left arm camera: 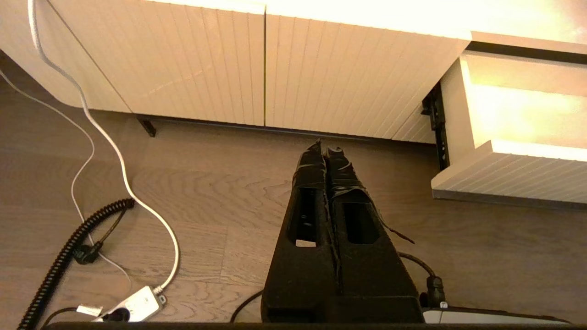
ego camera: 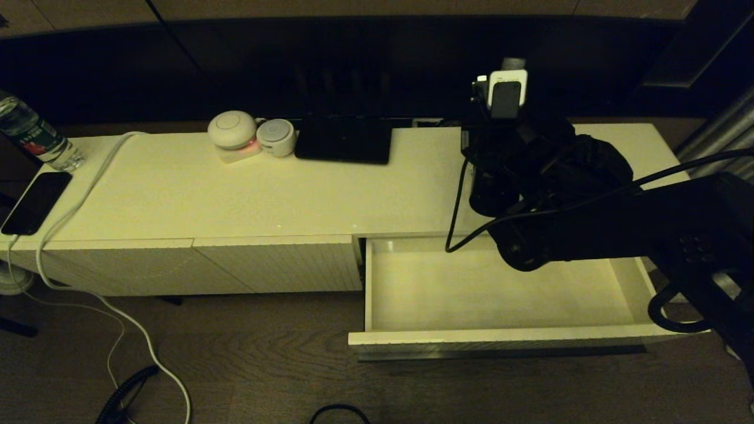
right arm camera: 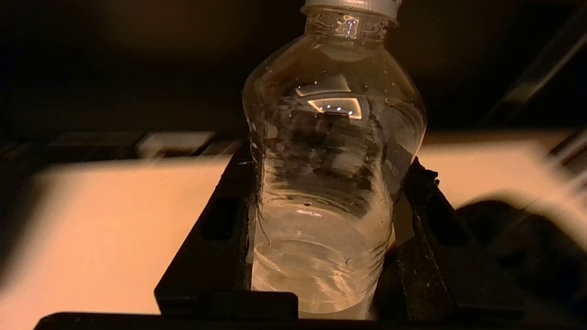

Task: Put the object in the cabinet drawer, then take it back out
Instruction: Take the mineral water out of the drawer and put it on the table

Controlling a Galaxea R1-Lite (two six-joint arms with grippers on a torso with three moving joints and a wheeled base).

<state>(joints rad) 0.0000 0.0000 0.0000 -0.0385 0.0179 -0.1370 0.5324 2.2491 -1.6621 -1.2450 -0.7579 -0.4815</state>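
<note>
The object is a clear water bottle (right arm camera: 328, 183), held upright with my right gripper (right arm camera: 331, 162) shut on its lower body; its fingers (right arm camera: 229, 220) press both sides. In the head view only the bottle's grey cap (ego camera: 513, 62) shows above the black wrist, which hovers over the right part of the cabinet (ego camera: 235, 194) top, behind the drawer. The cabinet drawer (ego camera: 495, 338) is pulled out and its inside is bare. My left gripper (left arm camera: 326, 147) is shut on nothing, low over the wood floor in front of the ribbed panels (left arm camera: 206, 68), left of the drawer (left arm camera: 509, 178).
On the cabinet top stand a labelled bottle (ego camera: 32, 132), a dark phone (ego camera: 35, 202) with a white cable (ego camera: 76, 200), two round white devices (ego camera: 232, 129) and a black flat device (ego camera: 344, 139). Cables and a power strip (left arm camera: 133, 307) lie on the floor.
</note>
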